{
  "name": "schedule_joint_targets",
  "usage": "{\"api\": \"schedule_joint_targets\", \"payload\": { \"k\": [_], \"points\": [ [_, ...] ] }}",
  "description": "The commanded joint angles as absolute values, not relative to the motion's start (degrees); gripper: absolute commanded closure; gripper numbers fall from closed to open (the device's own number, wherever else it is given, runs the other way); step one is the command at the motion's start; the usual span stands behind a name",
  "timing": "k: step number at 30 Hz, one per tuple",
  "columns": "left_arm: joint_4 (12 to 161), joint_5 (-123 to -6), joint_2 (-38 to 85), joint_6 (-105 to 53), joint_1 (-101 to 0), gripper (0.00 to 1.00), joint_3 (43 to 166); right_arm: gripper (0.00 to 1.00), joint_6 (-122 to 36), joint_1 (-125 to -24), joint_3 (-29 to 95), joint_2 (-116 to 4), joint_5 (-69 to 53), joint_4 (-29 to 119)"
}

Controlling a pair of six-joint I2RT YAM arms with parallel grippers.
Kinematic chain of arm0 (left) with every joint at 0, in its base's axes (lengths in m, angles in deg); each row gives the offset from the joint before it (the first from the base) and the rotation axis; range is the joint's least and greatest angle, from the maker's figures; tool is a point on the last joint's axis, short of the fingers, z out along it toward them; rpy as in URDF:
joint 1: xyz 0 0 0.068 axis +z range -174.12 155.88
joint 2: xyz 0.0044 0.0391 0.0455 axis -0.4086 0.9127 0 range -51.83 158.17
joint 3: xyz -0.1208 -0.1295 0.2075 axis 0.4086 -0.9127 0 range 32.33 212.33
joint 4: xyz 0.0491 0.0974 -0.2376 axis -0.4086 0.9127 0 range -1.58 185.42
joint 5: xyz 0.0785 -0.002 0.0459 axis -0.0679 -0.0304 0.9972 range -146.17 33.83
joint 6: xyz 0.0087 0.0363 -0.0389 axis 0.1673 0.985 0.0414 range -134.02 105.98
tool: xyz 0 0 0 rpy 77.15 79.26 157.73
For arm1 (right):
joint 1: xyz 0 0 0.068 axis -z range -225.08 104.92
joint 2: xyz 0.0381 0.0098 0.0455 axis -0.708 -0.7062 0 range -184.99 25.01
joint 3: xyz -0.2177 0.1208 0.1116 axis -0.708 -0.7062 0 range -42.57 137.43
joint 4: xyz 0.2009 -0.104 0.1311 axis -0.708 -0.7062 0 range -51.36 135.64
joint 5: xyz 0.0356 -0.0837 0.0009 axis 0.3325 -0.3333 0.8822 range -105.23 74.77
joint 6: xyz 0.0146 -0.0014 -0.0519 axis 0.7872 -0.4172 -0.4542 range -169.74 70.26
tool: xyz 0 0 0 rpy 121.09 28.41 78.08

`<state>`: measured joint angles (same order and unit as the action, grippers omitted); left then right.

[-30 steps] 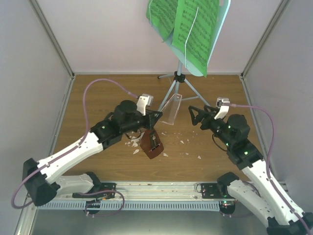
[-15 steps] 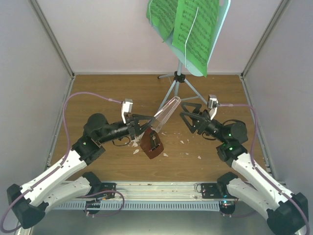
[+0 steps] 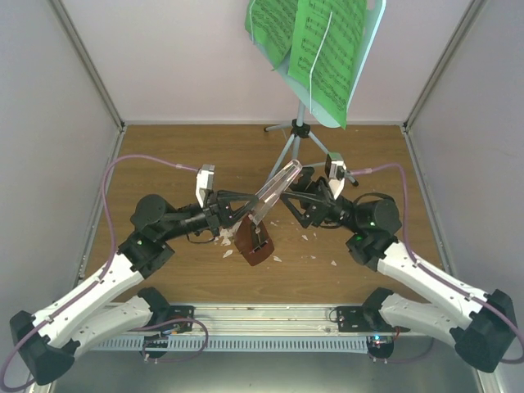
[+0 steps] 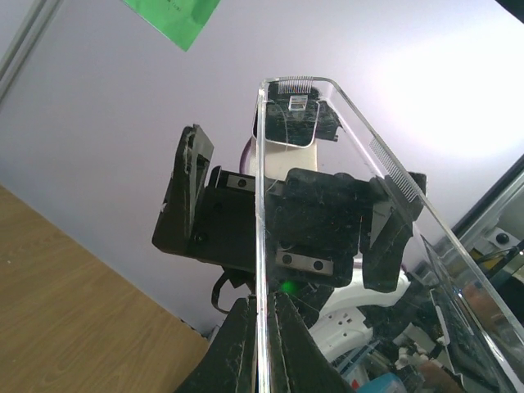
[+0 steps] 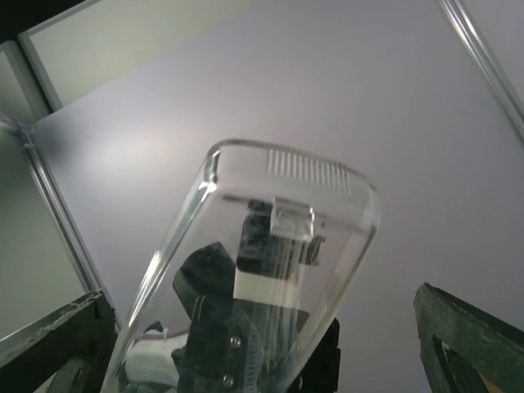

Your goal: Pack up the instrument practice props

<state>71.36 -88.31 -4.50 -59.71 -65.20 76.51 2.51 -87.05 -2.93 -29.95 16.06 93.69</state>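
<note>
Right gripper [image 3: 289,201] has been brought in from the right side toward the tabletop [image 3: 164,164] centre over the last second. The left gripper has been raised near the tabletop centre, and the cover is now angled up between the two.

Status, judged from current layout:
- Pale blue perforated music stand on silver tripod legs [image 3: 300,128]: erected at the far edge, not folded.
- Bright green sheet-music pages [image 3: 327,49]: left on the stand desk, not collected.
- Reddish-brown metronome body [image 3: 252,243]: lying near the centre of the tabletop, uncovered, with small white crumbs [image 3: 333,263] scattered round it.
- Clear pyramid-shaped plastic cover [image 3: 274,192]: held off the tabletop high above the body, narrow end pointing to the far edge.
- Left gripper [image 3: 248,215]: clamped on the cover's lower edge.
- Right gripper: jaws spread wide either side of the cover's upper end, no contact seen in the wrist view.

No packing container can be seen. Nothing is judged packed yet. A handover or refitting of the cover looks to be the step in hand; stand and pages remain.
</note>
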Motion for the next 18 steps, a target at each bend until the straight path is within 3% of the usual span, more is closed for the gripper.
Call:
{"api": "schedule_joint_targets", "payload": {
  "k": [1,6,13,18],
  "points": [
    [66.3,-89.5,-5.7,-59.7,-64.8,1.0,75.7,0.0,-0.1,-89.4,-0.1,-31.4,11.7,96.2],
    [67.4,-88.7,-5.9,-58.7,-64.8,1.0,76.0,0.03,-0.3,-91.0,1.7,-33.7,12.1,98.0],
    [67.0,-88.5,-6.4,-58.6,-64.8,1.0,75.8,0.21,0.1,-92.9,1.5,-35.0,11.6,100.7],
    [66.8,-88.7,-6.6,-58.4,-64.8,1.0,75.7,0.13,-0.1,-93.0,1.4,-34.6,11.1,100.7]
  ]
}}
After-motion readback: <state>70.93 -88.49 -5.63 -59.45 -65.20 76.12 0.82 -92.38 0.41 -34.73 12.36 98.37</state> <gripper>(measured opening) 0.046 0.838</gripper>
